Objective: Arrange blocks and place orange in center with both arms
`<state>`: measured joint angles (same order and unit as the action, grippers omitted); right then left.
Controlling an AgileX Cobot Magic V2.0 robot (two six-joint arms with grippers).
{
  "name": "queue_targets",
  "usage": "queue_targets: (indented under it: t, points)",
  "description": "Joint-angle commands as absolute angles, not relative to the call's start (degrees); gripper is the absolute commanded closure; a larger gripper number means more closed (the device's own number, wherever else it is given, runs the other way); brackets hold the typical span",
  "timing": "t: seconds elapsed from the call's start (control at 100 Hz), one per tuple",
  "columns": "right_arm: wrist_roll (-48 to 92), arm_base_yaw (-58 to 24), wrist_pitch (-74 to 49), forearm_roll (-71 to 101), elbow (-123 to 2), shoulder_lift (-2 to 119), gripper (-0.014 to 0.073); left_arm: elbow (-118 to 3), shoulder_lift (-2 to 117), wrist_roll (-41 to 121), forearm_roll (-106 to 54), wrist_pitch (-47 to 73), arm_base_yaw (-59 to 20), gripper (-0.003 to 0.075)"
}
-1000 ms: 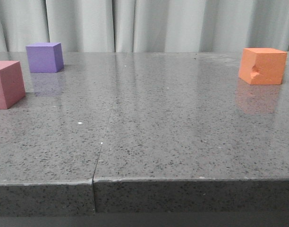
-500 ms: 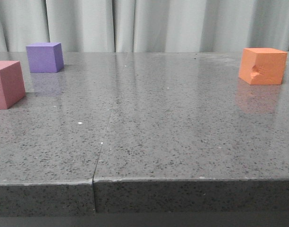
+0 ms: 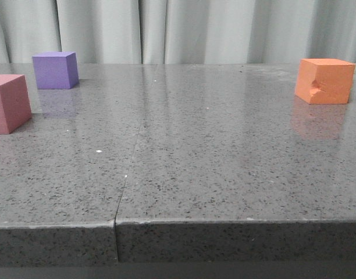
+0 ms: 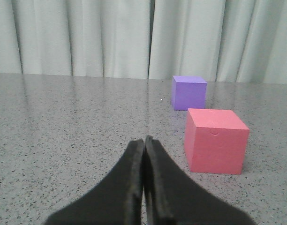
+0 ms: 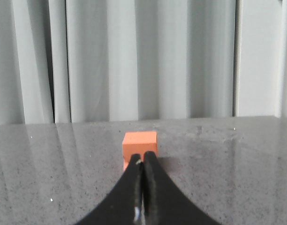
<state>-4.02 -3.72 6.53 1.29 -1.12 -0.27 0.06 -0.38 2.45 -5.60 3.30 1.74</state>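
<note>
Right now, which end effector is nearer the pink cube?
Left. The left end effector, shut, has the pink cube close ahead, slightly to one side. The right end effector, shut, faces the orange cube instead.

My pincers (image 4: pixel 144 140) black; cubes — pink (image 3: pixel 9 103), purple (image 3: pixel 54 70), orange (image 3: pixel 324 81) — on grey speckled counter (image 3: pixel 213 151); curtain (image 3: pixel 184 29) pale grey.
</note>
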Motion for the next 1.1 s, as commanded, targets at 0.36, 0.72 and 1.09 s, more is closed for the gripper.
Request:
queue_targets:
  t: [0.36, 0.72, 1.09]
  points:
    - [-3.8, -3.7, 6.3, 1.2, -15.9, 16.3, 0.0661, 2.3, -2.0, 2.4, -5.5, -1.3, 1.8, 0.0741]
    - [-3.8, -3.7, -2.7, 1.2, -26.4, 31.0, 0.0661, 2.3, -2.0, 2.4, -5.5, -1.3, 1.8, 0.0741]
    - [-3.8, -3.7, -17.0, 2.0, -41.0, 45.0, 0.0622, 2.3, -2.0, 2.4, -5.5, -1.3, 1.8, 0.0741]
